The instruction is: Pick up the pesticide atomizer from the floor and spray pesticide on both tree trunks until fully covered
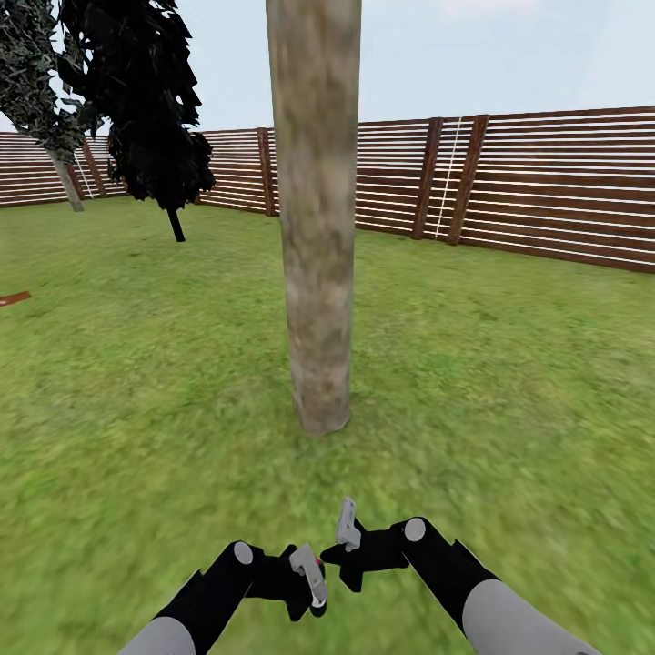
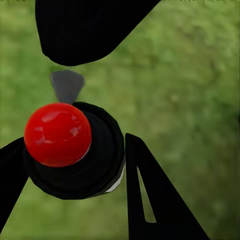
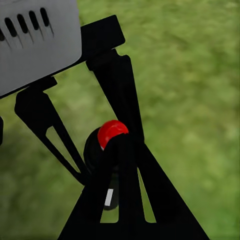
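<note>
Left gripper (image 2: 75, 165) clamps the atomizer (image 2: 75, 150), red cap showing; the right gripper (image 1: 350, 546) probably hangs empty. Aim squarely at the centre-frame trunk (image 1: 316, 227), sweeping base upward.

Mottled grey-tan tree trunk (image 1: 316, 227), brown-slatted fence (image 1: 546, 191), apparently red-capped black atomizer (image 2: 75, 150).

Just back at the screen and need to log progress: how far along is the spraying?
Done: the left gripper holds the red-capped atomizer. In hand: the robot faces a thick trunk. Left: I see no pale specks on its bark, so spraying of both trees seemingly remains.
</note>
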Motion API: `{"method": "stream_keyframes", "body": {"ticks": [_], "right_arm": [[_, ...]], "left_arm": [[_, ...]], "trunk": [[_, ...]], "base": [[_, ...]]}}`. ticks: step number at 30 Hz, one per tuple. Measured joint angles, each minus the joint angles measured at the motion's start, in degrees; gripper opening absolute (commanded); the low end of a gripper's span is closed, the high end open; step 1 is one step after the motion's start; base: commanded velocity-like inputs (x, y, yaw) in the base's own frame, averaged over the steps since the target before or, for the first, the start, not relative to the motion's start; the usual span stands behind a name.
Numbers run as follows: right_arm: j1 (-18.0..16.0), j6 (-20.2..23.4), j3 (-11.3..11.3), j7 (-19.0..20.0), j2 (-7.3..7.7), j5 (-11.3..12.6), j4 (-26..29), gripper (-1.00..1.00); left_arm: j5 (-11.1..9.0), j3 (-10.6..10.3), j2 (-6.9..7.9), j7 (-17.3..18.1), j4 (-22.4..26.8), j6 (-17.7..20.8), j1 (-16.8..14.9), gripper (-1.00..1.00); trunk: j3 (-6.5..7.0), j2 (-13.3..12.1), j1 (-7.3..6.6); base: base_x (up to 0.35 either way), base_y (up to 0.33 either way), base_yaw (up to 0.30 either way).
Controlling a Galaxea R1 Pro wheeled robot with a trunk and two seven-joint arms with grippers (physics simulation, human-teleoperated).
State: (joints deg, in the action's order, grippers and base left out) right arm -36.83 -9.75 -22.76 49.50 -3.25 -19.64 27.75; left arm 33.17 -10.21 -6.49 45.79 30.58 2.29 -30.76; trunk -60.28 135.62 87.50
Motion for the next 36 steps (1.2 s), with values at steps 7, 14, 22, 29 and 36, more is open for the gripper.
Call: {"method": "stream_keyframes", "body": {"ticks": [7,14,22,29,36], "right_arm": [[0.00,-0.01,0.00,0.01,0.00,-0.04,-0.10,-1.00],[0.00,-0.01,0.00,-0.02,0.00,-0.05,-0.15,-1.00],[0.00,-0.01,0.00,0.05,0.00,-0.05,-0.24,-1.00],[0.00,-0.09,-0.01,0.07,0.07,-0.05,-0.29,-1.00],[0.05,-0.31,0.38,-0.44,2.28,0.07,-0.92,1.00]], "left_arm": [[-0.35,0.01,-0.38,0.17,0.02,-0.29,0.00,-1.00],[-0.36,0.09,-0.45,0.18,0.00,-0.35,0.00,-1.00],[0.76,-0.57,1.27,0.04,-1.08,-0.27,0.31,-1.00],[4.03,-0.63,8.50,-0.01,-1.86,0.16,0.54,-1.00],[4.54,1.11,11.75,-1.14,-1.83,0.83,0.62,-1.00]], "trunk": [[0.00,0.00,0.00],[0.00,0.00,0.00],[0.00,0.00,0.00],[0.00,0.00,0.00],[0.00,0.00,0.00]], "base": [[0.000,0.000,0.000],[0.000,0.000,0.000],[0.000,0.000,0.000],[0.000,0.000,0.000],[0.000,0.000,0.000]]}}
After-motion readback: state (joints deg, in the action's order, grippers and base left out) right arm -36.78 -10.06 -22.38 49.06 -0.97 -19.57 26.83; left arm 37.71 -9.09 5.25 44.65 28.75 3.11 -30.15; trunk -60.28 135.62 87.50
